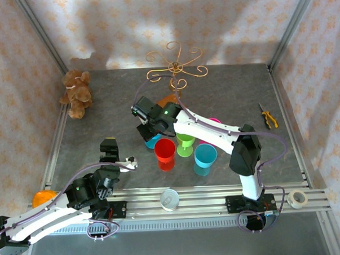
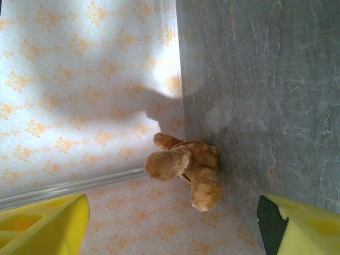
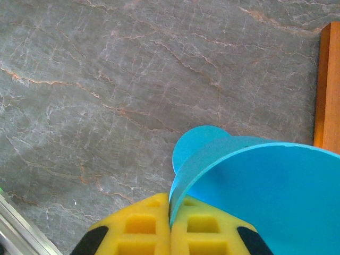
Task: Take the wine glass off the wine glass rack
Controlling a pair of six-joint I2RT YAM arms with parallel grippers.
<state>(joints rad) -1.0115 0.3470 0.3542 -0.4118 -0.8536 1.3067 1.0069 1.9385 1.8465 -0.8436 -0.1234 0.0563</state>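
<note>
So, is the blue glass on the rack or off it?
Off. The right gripper pinches the blue glass by its rim, down near the table beside the rack; the rack's gold arms carry nothing.

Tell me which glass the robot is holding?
The leftmost blue glass: the right gripper pinches its rim. The red glass, green glass and other blue glass stand free.

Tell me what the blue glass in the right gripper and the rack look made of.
The blue glass looks like opaque plastic: flat matte colour, thin rim. The rack seems thin gold metal wire, curled into loops; its base looks like smooth brown wood.
</note>
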